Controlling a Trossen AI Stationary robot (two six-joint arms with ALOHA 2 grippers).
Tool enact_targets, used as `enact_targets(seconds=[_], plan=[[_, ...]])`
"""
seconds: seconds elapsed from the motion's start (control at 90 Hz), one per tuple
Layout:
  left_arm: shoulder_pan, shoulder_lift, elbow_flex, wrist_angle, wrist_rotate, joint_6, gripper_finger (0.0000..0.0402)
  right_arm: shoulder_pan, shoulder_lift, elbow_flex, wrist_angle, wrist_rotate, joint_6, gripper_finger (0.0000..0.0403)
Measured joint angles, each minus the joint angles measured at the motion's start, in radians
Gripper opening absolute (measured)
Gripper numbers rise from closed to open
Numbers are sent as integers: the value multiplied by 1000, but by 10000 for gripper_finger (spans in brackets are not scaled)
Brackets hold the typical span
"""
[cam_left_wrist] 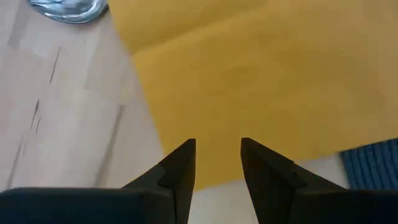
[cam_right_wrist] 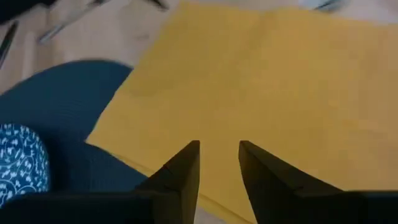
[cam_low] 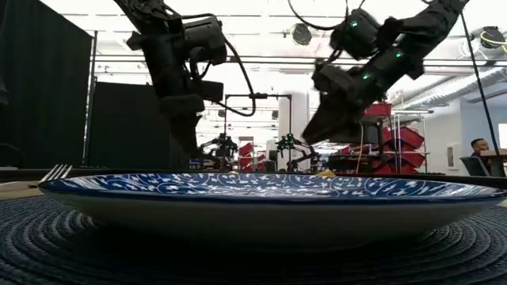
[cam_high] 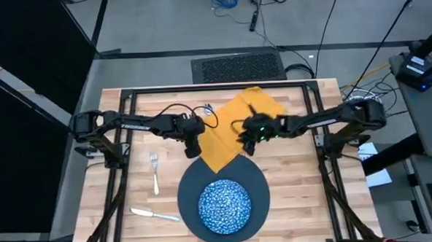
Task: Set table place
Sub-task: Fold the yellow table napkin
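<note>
A mustard-yellow napkin (cam_high: 238,127) lies flat on the table's middle, its near corner (cam_high: 218,165) resting on the far rim of a dark slate-blue round ribbed mat (cam_high: 257,185). A blue-and-white patterned plate (cam_high: 224,205) stands on that mat. My left gripper (cam_high: 193,147) hovers open over the napkin's left edge (cam_left_wrist: 149,118). My right gripper (cam_high: 248,145) hovers open over the napkin's right part (cam_right_wrist: 261,87), near its edge by the mat (cam_right_wrist: 74,106). Nothing is between either pair of fingers. A spoon's bowl (cam_left_wrist: 68,9) lies just beyond the napkin's far left.
A fork (cam_high: 155,171) lies on the table's left, and a knife (cam_high: 153,213) lies nearer the front edge, left of the mat. Bare planks (cam_high: 306,175) show to the mat's right. Black frame rails (cam_high: 322,131) run along both sides of the table.
</note>
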Motion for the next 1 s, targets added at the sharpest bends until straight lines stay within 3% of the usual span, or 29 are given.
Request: enact_targets(seconds=[0.189, 0.389, 0.611, 0.789, 1.0], plan=[[10, 0, 0, -13, 3, -2, 114, 82, 202, 190, -31, 2, -51, 105], [8, 0, -2, -13, 9, -3, 114, 155, 302, 333, -110, 5, -116, 105], [11, 0, -66, 39, 19, 25, 114, 229, 337, 380, -115, 56, -146, 105], [11, 0, -93, 78, 25, 25, 114, 267, 368, 388, -126, 66, -280, 105], [10, 0, -95, 89, 26, 25, 114, 275, 375, 388, -166, 183, -376, 105]])
